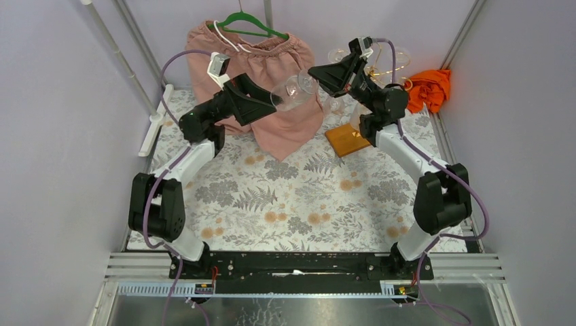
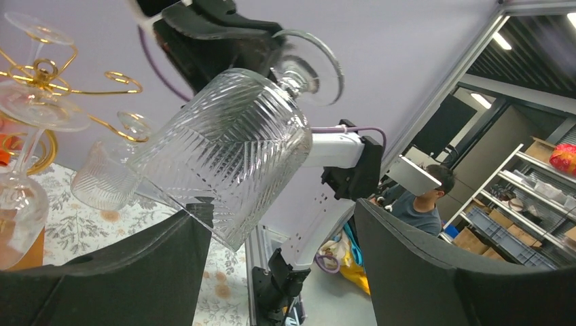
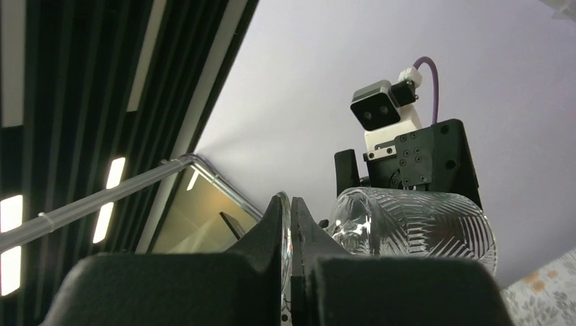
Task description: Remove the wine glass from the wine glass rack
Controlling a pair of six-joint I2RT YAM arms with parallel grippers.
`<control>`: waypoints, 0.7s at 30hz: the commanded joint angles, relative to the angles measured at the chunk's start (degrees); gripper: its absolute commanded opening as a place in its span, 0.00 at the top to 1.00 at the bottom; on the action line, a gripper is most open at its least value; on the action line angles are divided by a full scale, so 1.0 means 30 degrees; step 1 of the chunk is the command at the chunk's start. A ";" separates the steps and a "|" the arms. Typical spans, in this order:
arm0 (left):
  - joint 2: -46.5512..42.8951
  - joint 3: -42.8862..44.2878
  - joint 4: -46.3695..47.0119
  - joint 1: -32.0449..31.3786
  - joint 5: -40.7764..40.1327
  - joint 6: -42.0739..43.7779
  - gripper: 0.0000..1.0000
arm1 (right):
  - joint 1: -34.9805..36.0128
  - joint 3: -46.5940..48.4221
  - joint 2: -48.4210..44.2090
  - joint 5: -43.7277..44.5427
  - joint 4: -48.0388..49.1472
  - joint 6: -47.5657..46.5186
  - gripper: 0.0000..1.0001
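Wine glass (image 1: 293, 92): off the rack and in the air, lying nearly on its side between the two arms, above the edge of the pink cloth. Its bowl points toward the left arm and its foot toward the right arm.
Right jaws: clenched on the thin round foot of the glass. The right wrist view shows the disc edge-on, pinched between the two pads (image 3: 272, 238).
Left jaws: released, standing wide on either side of the cut-pattern bowl. One finger (image 2: 441, 272) is well apart from the glass. The other finger (image 2: 136, 272) meets the rim in the picture, but I cannot tell whether it truly touches.
Wine glass rack (image 1: 348, 139): at the back right of the tabletop, behind the right arm. Its gold wire curls rise behind a separate orange-brown object that lies flat.
Other glasses (image 2: 102, 180): hanging bowl-down from the gold curls.
Pink cloth (image 1: 285, 122): hangs from a green hanger (image 1: 253, 26) at the back and drapes down to the tabletop.
Orange cloth (image 1: 429, 88): bunched in the back right corner.
Tabletop (image 1: 299, 197): covered with a pale leaf-and-flower print.
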 commanded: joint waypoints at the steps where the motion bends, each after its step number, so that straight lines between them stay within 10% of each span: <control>1: -0.1679 0.0118 0.1892 0.0063 -0.0673 -0.0243 0.18 | 0.0425 -0.0074 0.0820 0.1672 0.5276 0.2026 1.00; 21: -0.2425 -0.0446 0.1775 0.0085 -0.1894 -0.0580 0.42 | 0.3826 0.0180 0.3510 0.1882 0.7720 0.3099 1.00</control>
